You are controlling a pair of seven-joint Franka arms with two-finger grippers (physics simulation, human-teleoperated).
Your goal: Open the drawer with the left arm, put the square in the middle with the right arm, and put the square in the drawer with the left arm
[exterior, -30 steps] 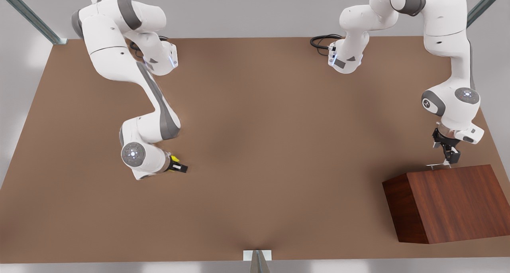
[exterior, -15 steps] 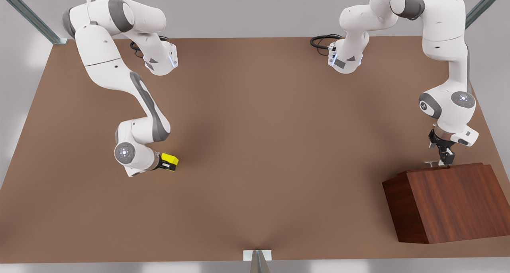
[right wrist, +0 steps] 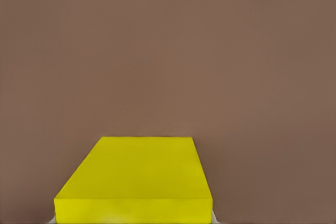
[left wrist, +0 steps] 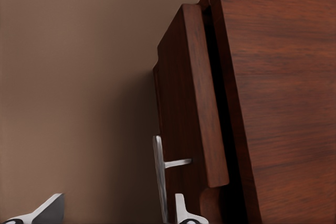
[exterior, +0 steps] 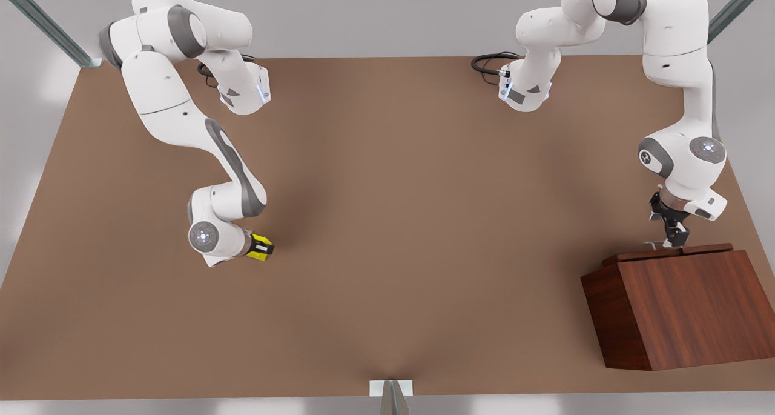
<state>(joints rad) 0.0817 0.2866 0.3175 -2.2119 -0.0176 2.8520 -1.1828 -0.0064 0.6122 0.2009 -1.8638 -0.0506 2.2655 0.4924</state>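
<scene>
currently: left tool open, one finger hooked behind drawer handle, drawer barely open, needs further pull; right tool grips square, bound for mid-bench.

Two white Franka arms, grey joint panels

Rounded glossy shells on the right arm and left arm; round lit wrist caps; black two-finger grippers; black cable coiled at base.

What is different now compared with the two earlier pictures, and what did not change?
The left pincer, at the silver handle, has drawn the drawer a little way out of the cabinet, toward the table's far edge. The right pincer has gripped the yellow square; its wrist turned, and it barely shifted over the table. The cabinet and both arm bases stayed in place.
</scene>
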